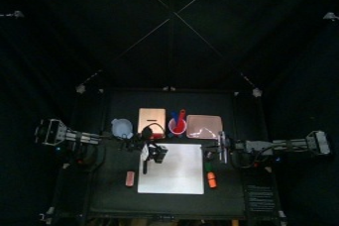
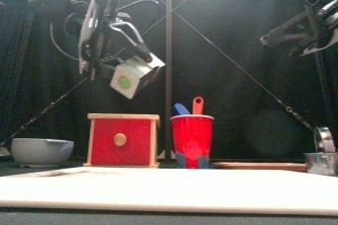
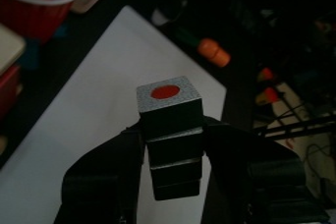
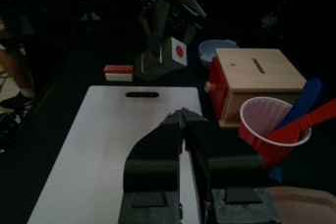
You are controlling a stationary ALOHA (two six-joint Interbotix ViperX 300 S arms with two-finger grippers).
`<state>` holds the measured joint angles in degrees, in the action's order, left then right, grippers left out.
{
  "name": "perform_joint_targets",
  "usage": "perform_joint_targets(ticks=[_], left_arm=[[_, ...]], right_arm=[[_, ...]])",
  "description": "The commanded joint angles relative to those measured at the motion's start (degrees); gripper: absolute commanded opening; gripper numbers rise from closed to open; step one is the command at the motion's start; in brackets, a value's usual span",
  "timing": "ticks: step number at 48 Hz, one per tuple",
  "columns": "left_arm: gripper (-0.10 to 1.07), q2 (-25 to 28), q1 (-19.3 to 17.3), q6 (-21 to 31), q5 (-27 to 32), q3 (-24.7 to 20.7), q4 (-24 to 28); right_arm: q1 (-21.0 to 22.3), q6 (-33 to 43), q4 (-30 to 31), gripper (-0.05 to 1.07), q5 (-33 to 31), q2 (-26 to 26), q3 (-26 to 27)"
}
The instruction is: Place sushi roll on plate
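My left tool (image 3: 168, 164) is pinching the sushi roll (image 3: 170, 103), a grey block w/ a red dot on its end face. It hangs in the air above the white board (image 1: 172, 168), not touching it. In the front view the roll (image 2: 128, 80) sits up high at the left tool (image 2: 122, 71), well above the tabletop (image 1: 233, 192).

My right tool (image 4: 188, 130) has its jaws pressed together, nothing between them, pointing over the board (image 4: 125, 149) toward the roll (image 4: 168, 53).

The plate (image 1: 205, 126) lies flat at the back right of the tabletop, beyond the board's far right corner, just beside the red cup (image 1: 176, 123). Roll & plate are well apart.

Other stuff: red cup (image 2: 192, 140) holds a blue & an orange utensil; tan wooden box (image 2: 123, 139) w/ red front panel stands left of it; grey bowl (image 2: 42, 151) further left. Orange piece (image 1: 211, 180) lies off the board's right edge, a small red-and-white piece (image 1: 129, 178) off its left edge.
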<state>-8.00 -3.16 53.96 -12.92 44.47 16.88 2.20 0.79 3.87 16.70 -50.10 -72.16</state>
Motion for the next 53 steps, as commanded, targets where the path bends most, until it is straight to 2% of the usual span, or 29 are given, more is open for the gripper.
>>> perform_joint_targets(ticks=[1, 7, 14, 24, 30, 39, 47, 53], left_arm=[[0.69, 3.87, -2.11, -0.26, -4.66, -4.04, 1.67], [0.69, 9.76, -3.87, -0.26, -6.15, -11.16, 5.71], [0.69, 13.54, -5.45, -0.09, -5.71, -18.37, 10.55], [0.69, 18.63, -6.5, -0.26, -4.39, -26.89, 12.83], [0.69, 22.68, -7.56, -0.26, -0.88, -32.87, 15.21], [0.69, 27.51, -8.09, -0.35, 7.73, -40.87, 18.72], [0.69, 29.71, -8.09, -0.26, 13.1, -45.35, 21.45], [0.69, 31.73, -8.17, -0.35, 14.5, -47.99, 22.41]], right_arm=[[-0.18, 0.09, 0.0, 0.01, 0.26, 0.26, 1.58], [-0.26, 0.09, 0.0, 0.01, 0.26, 0.26, 1.58], [-0.35, 0.09, 0.0, 0.01, 0.26, 0.26, 1.67], [-0.35, 0.09, 0.0, 0.01, 0.26, 0.35, 1.41], [-0.44, 0.09, 0.0, 0.01, 0.26, 0.35, 1.41], [-0.44, 0.09, 0.0, 0.01, 0.26, 0.26, 1.23], [-0.35, 0.09, 0.0, 0.01, 0.26, 0.35, 1.23], [-0.35, 0.0, 0.0, 0.01, 0.26, 0.35, 1.23]])
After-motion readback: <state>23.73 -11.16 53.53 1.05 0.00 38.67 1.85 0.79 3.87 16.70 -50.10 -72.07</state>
